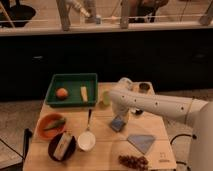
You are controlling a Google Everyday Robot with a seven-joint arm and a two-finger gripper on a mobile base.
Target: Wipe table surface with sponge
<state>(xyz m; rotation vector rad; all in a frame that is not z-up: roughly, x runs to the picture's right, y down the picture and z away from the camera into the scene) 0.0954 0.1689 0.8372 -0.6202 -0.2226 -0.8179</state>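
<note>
Camera view puts your gripper point(120, 116) low over the middle of the table point(105, 150), at the end of the white arm point(155, 104) that reaches in from the right. It sits right at the top edge of the sponge point(118, 124). You cannot tell whether it grips the sponge or only rests on it. The sponge lies flat on the planks, slightly right of centre.

Nearest container on the left is the white bowl point(86, 141), with a spoon point(89, 120) running from its rim toward the back. Its inside looks plain white. Beside it, at the front left, a dark plate point(54, 151) carries a pale wrapped piece point(62, 144). Behind that, an orange bowl point(44, 131) holds something green point(55, 123). At the back left, the green tray point(73, 78) holds an orange point(62, 93) and a yellowish piece point(84, 93). A pale green cup point(106, 98) stands just right of the tray, partly behind the arm, and a small dark cup point(144, 87) stands near the back right corner; you cannot see into either.

A blue-grey cloth point(141, 142) lies to the front right of the sponge, apart from it. A dark reddish cluster point(133, 161) sits by the front edge.

You have bare planks between the white bowl and the cloth, running from the sponge to the front edge. The left half is crowded up to its edge.
</note>
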